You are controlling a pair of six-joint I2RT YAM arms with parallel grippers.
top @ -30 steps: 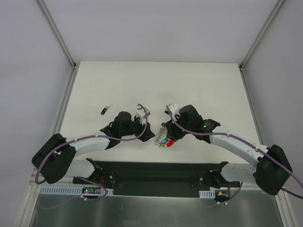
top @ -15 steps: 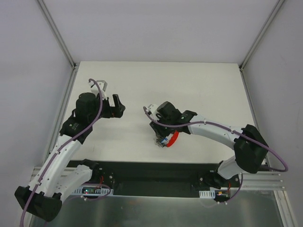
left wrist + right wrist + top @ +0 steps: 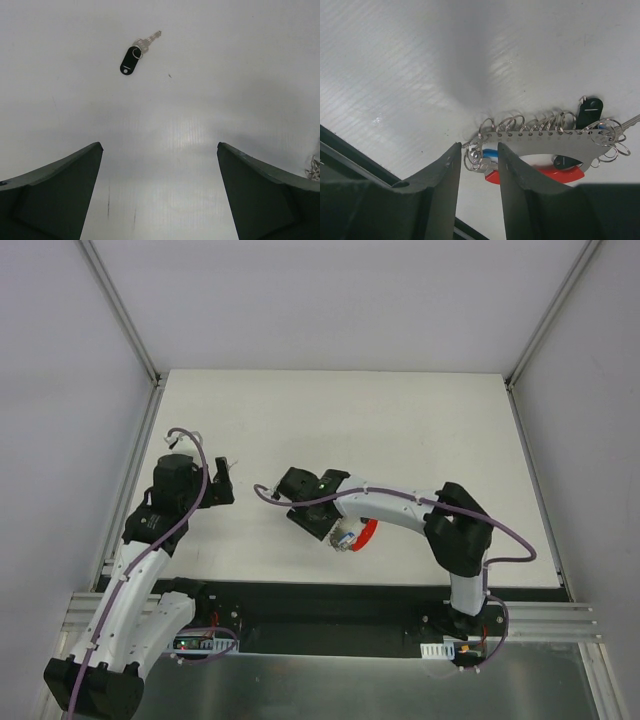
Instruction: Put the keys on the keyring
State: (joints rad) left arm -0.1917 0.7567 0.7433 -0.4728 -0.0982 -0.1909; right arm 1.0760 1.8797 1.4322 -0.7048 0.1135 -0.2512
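The left gripper (image 3: pixel 159 146) stood fully wide above the white table (image 3: pixel 240 75). The small silver key with black plastic head (image 3: pixel 131 59) lay loose ahead of its fingers. The right gripper (image 3: pixel 478 146) was set narrow over the silver keyring bunch with red curved clip (image 3: pixel 540 175); whether it pinched a ring could not be told. The left arm should centre the key between its fingers, descend squarely, then close.

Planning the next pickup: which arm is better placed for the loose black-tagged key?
Likely left. The left gripper is open, with the black-tagged key lying loose ahead of it; the right gripper sits over the keyring, farther from that key.
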